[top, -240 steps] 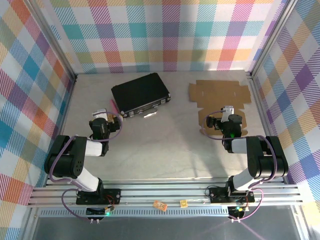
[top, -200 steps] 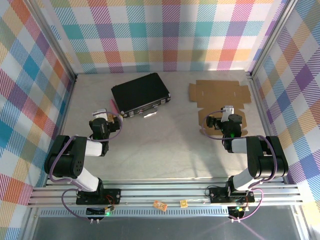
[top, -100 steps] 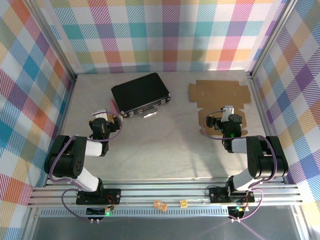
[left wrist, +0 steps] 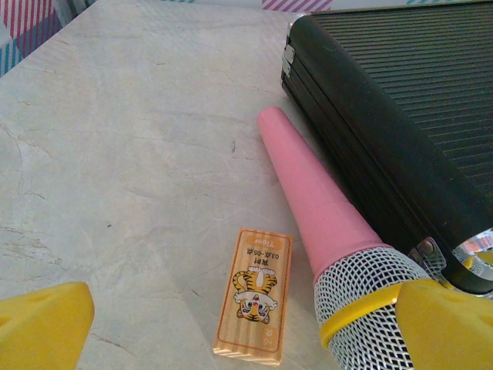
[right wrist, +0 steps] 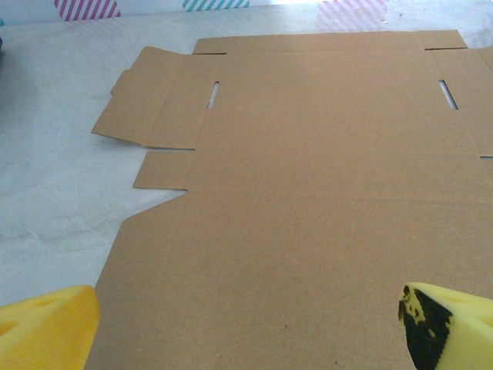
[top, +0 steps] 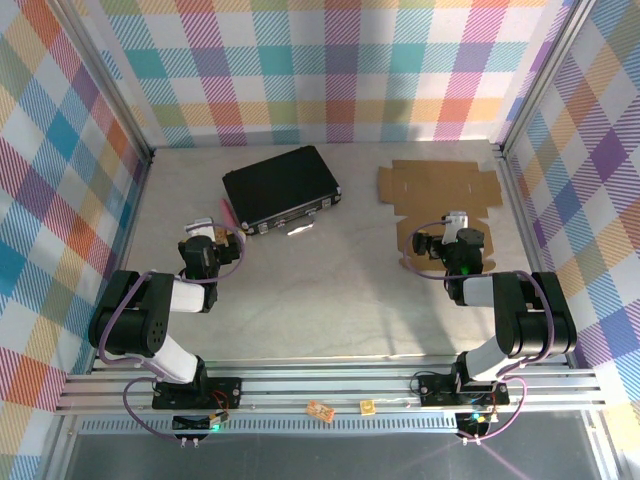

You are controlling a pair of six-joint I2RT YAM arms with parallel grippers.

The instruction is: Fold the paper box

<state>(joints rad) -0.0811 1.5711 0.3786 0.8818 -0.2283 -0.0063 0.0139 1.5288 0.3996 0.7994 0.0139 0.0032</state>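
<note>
Paper box [top: 437,190] is lying flat and unfolded on the far right of the desk [top: 330,290], all flaps and tabs spread out. Its right edge runs close along the right wall rail and its far edge sits near the back wall, so there's not much room on those two sides. The left edge has bare desk beside it. The right hand [top: 455,224] hangs over the near part of the sheet with its jaws wide and nothing held; in the wrist view the yellow fingertips [right wrist: 46,324] sit at either side with plain cardboard between them. The left hand [top: 216,234] is wide apart too and not gripping anything. Just ahead of it is a pink microphone [left wrist: 316,208] lying along the left edge of the black case [left wrist: 400,116], and a small wooden block [left wrist: 254,297] with a tiger picture sits just left of the mic. The middle of the desk between the two arms is bare.
</note>
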